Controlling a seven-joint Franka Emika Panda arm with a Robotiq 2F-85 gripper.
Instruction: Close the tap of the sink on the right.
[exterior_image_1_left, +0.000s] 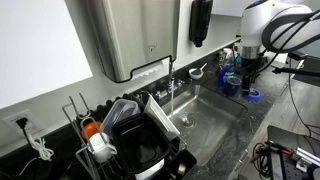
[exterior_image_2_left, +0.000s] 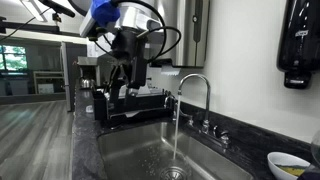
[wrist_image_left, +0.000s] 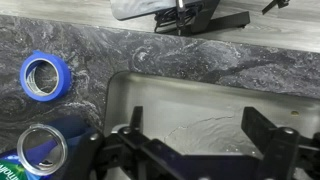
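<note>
- Hovering above the sink (wrist_image_left: 200, 95), my fingers (wrist_image_left: 268, 135) are spread wide with nothing between them. In the wrist view only the steel basin shows under the gap.
- I hang over one end of the sink, next to the dark, veined worktop (wrist_image_left: 200, 55).
- The tap (exterior_image_1_left: 172, 72) stands at the sink's back rim by the wall, well apart from me. Its tall curved spout arches out over the basin.
- Water (exterior_image_2_left: 175, 135) falls from the spout in a thin stream into the basin, so the tap is on. Its handles are too small for me to tell how they are set.
- A blue tape roll (wrist_image_left: 45, 75) lies flat on the worktop just beside the sink's corner.
- An open-topped can (wrist_image_left: 42, 148) stands near the tape roll, on the same stretch of worktop.
- A rack (exterior_image_1_left: 125, 135) loaded with dishes sits on the worktop at the other end of the sink, beyond the tap from me.
- On the wall above the sink hang a steel towel dispenser (exterior_image_1_left: 130, 35) and a dark soap dispenser (exterior_image_1_left: 200, 22).
- A pale bowl (exterior_image_2_left: 290, 162) shows low in an exterior view, on the same side of the tap as me.
</note>
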